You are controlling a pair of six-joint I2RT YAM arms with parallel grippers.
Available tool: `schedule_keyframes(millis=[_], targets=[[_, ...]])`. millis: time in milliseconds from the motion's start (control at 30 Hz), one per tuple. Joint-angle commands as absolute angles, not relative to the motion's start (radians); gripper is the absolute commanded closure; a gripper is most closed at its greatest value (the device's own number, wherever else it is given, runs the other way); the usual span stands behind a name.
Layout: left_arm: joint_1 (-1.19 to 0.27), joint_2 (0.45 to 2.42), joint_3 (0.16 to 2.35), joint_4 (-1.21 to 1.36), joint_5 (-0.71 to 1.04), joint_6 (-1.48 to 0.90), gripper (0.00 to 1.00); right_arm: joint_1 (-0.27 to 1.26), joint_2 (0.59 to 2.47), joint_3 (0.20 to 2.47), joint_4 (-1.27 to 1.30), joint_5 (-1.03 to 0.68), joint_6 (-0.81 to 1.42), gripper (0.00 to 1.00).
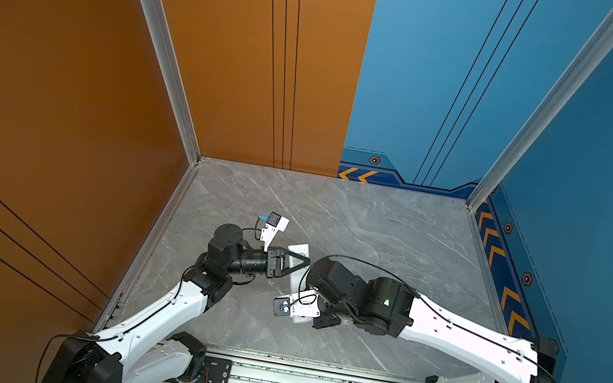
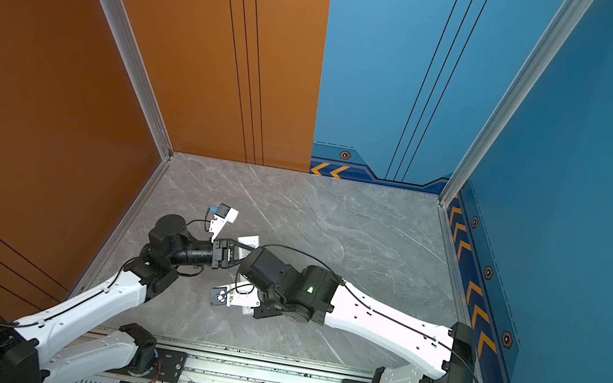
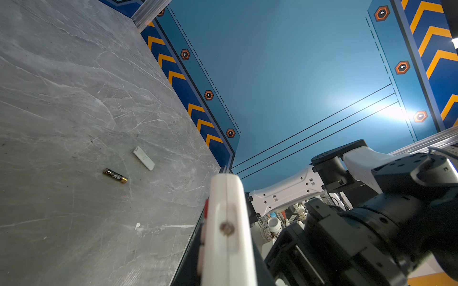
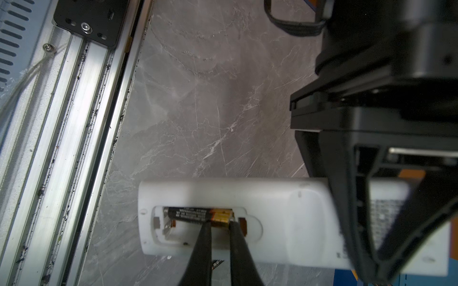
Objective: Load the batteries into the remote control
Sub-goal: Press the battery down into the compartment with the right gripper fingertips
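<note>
My left gripper [image 1: 300, 262] is clamping the remote [image 4: 285, 222] over the grey marble table [image 1: 374, 229], between an orange wall [image 1: 63, 76] and a blue wall [image 1: 609, 209]. My right gripper [image 4: 220, 222], nearly closed, is touching its tips to the battery [image 4: 188, 214] in the remote's recess. 1 loose battery [image 3: 115, 175] is lying on the table near the cover [image 3: 143, 158].

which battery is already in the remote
The battery seated in the remote control's back recess, at the right gripper's jaws. The other battery lies loose on the table near the white cover.
</note>
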State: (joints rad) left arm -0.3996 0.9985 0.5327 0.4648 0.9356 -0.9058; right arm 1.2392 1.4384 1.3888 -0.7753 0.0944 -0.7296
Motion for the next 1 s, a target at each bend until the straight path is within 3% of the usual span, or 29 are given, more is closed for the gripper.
schedule_keyframes(millis=[0,967], targets=[[-0.399,0.967,0.552,0.523,0.962,-0.935,1.00,1.254,1.476,1.398,-0.801,0.095,-0.736,0.87],[-0.391,0.946,0.560,0.497,0.965,-0.928,1.00,1.258,1.535,1.415,-0.802,0.158,-0.737,0.94]])
